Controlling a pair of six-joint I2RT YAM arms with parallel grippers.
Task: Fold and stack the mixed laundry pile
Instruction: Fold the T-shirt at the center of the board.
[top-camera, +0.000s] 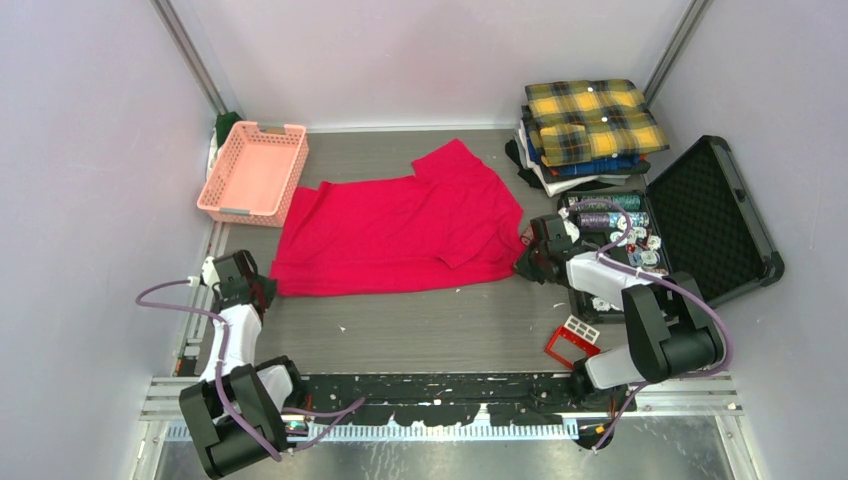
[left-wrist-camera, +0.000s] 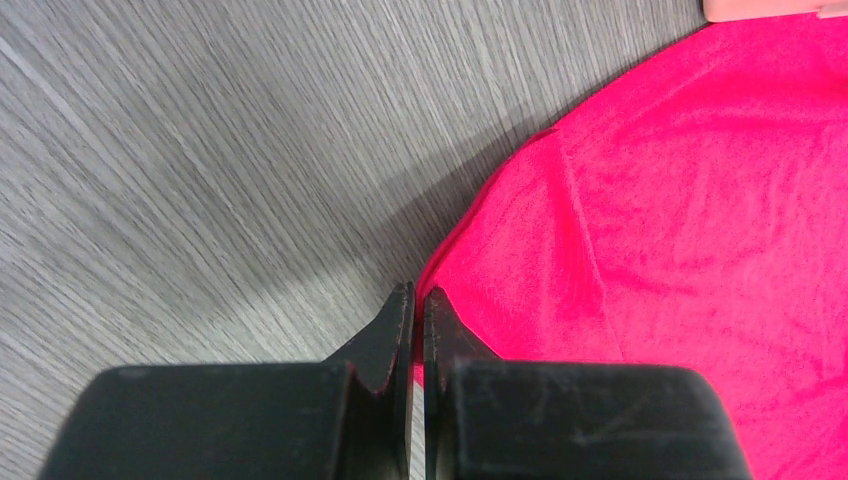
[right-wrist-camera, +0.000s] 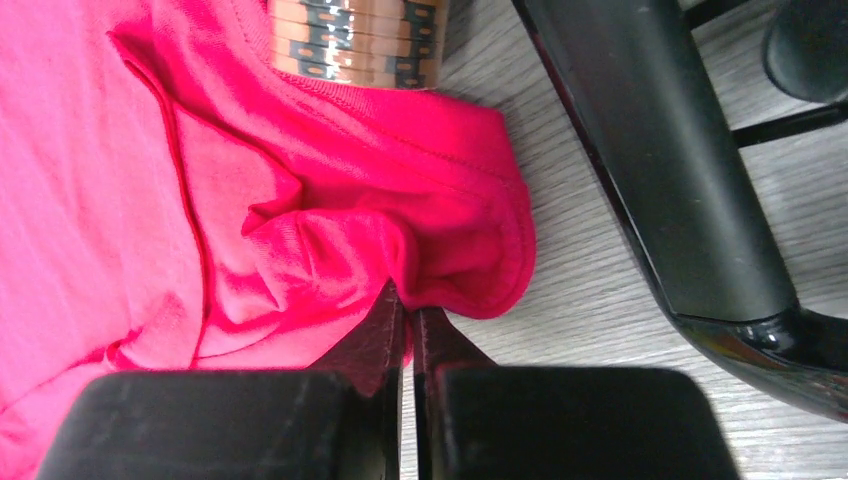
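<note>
**Item 1: red T-shirt** (top-camera: 400, 225) (left-wrist-camera: 680, 250) (right-wrist-camera: 250, 200). Plain bright red knit, no print. It lies spread on the grey wood-grain table (top-camera: 430, 325) between the two grippers, body mostly flat with shallow creases. One sleeve points away from the arms, and a flap is turned over near the right gripper. The stitched hem shows at both ends.

**Item 2: yellow-and-black plaid shirt** (top-camera: 595, 120). Folded into a neat rectangle, white buttons showing. It tops a stack of folded garments (top-camera: 570, 170), well beyond the right gripper and on its outer side.

**Left gripper** (top-camera: 266, 291) (left-wrist-camera: 418, 295). Jaws pressed together at the T-shirt's near corner, with a thin red sliver in the seam between them. The cloth spreads ahead and to its right, with bare table to its left.

**Right gripper** (top-camera: 522, 262) (right-wrist-camera: 408, 300). Jaws together, pinching a bunched fold at the T-shirt's other end. Puckered cloth rises just ahead of the tips and runs off to its left.

**Surroundings.** Pink basket (top-camera: 252, 172) (left-wrist-camera: 770, 8), ahead of the left gripper, beside the shirt. Open black case (top-camera: 710, 215) (right-wrist-camera: 650, 150), just right of the right gripper.
</note>
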